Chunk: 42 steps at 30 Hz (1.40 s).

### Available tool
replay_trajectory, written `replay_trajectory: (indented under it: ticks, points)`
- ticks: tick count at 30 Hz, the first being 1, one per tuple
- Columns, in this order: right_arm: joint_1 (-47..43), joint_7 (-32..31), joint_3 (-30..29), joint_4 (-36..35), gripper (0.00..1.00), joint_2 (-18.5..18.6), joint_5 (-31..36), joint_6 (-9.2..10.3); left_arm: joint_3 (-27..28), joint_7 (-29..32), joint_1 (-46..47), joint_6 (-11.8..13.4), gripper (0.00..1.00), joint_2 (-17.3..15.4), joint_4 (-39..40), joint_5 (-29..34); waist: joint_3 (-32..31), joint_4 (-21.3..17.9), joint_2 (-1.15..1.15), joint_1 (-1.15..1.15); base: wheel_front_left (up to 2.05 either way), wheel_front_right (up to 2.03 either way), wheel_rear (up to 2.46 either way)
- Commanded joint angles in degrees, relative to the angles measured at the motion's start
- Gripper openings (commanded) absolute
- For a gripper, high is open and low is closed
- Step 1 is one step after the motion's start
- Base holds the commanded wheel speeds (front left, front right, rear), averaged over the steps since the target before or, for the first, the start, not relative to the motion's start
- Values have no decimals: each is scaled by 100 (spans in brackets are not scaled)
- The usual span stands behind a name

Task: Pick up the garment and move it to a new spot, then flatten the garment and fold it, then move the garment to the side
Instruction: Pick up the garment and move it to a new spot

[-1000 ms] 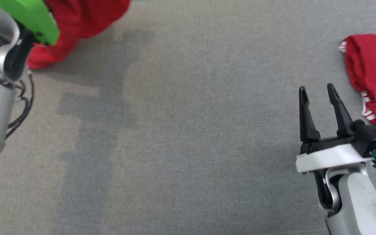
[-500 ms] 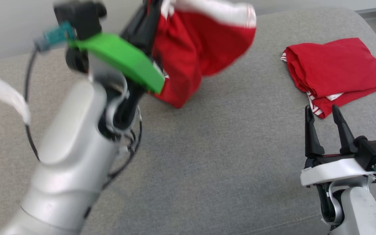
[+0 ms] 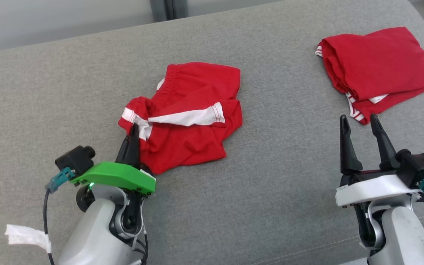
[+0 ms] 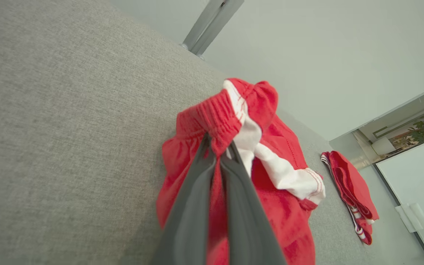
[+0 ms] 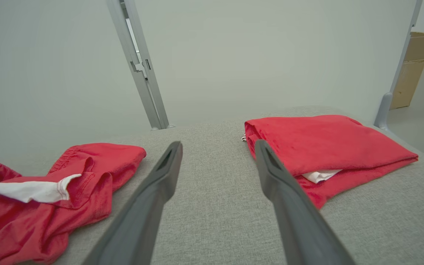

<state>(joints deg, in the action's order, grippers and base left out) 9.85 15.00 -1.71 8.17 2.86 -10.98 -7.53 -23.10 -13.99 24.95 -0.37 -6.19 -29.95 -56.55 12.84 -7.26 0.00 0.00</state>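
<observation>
Grey couch point(image 3: 271, 184) bears crumpled red shorts point(image 3: 193, 121), flattening and folding ahead; left gripper point(image 3: 134, 127) pinches waistband point(image 4: 212, 117), right gripper point(image 3: 358, 118) spread.

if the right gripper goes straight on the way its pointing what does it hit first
Probably the folded red garment: the right gripper points over bare grey cushion, but one finger lines up with that garment's near edge. Height is unclear, so it might pass just above.

My grey cushion point(image 3: 271, 191) is carrying crumpled red shorts point(image 3: 190, 125) mid-surface and a folded red garment point(image 3: 381, 66) by its far-right corner.
</observation>
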Motion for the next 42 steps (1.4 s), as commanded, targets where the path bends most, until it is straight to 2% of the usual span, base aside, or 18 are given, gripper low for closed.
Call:
replay_trajectory:
  ticks: [1,3,4,5,6,11,19,27,38,42]
  points:
    - [79,24,4,28,100,7,13,9,64,-50,-129,-62,0,35,-48,-38,6,50,0,0,0,0,0]
    - [94,24,33,61,100,8,31,9,121,-79,-188,-103,0,75,-123,-4,-2,86,0,0,0,0,0]
    - [105,24,50,70,100,7,36,9,165,-88,-209,-112,25,95,-145,-3,-3,100,0,0,0,0,0]
    - [119,24,70,81,100,8,39,9,201,-103,-237,-124,68,121,-173,16,-7,117,0,0,0,0,0]
    - [124,24,85,93,100,8,41,9,227,-112,-258,-131,100,140,-189,37,-11,129,0,0,0,0,0]
    - [119,24,119,165,100,8,80,9,495,-123,-375,-185,100,208,-97,365,-62,222,0,0,0,0,0]
    - [62,24,102,312,100,8,184,9,1094,-121,-763,-281,100,80,609,1449,-336,392,0,0,0,0,0]
    - [-69,21,198,468,100,10,259,9,1346,-114,-1389,-370,100,124,1189,2128,-673,599,0,0,0,0,0]
    - [-314,21,394,619,100,9,162,9,1530,-115,-2212,-170,100,194,1640,3107,-929,809,0,0,0,0,0]
    - [-422,22,449,617,100,11,50,9,1577,-115,-2444,-130,100,249,1773,3279,-967,846,0,0,0,0,0]
